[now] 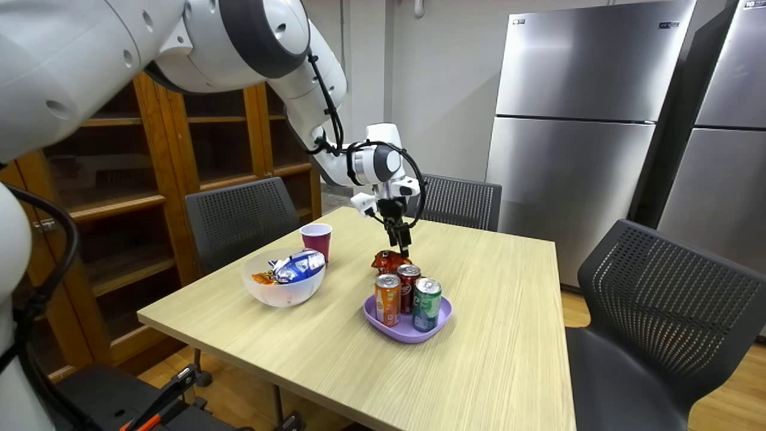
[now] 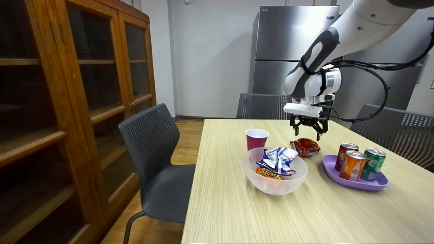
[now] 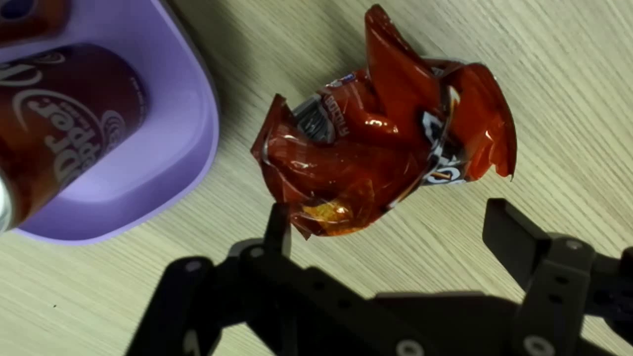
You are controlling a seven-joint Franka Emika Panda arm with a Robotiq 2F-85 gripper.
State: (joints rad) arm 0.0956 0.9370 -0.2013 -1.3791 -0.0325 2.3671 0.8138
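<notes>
Claw [image 3: 387,215] hanging above the table [image 1: 497,359], jaws spread wide, with nothing between them. The nearest object is the red bag [image 3: 346,163], resting on the table. Key relation: in the wrist view the bag lies just ahead of the fingertips [image 3: 277,225] and about centred on the gap; its long axis runs roughly parallel to the line joining the tips, rising slightly toward the right of that view. One tip overlaps a corner of the bag there; whether the two touch cannot be told. Near the bag, but apart from it, is the purple tray [image 3: 163,168], carrying three upright cans: a dark red can [image 3: 64,118], an orange can [image 1: 388,302] and a green can [image 1: 426,305], of which the dark red stands nearest the bag. On the bag's other side are the bowl [image 2: 276,187], holding a blue packet [image 1: 296,269] and an orange packet [image 2: 268,173], and the cup [image 2: 256,141], which stands upright behind the bowl in both exterior views. Chairs [image 1: 670,299] stand around the table; in the background are a wooden cabinet [image 2: 64,84], two steel fridges [image 1: 568,191] and a pale wall [image 2: 210,67].
</notes>
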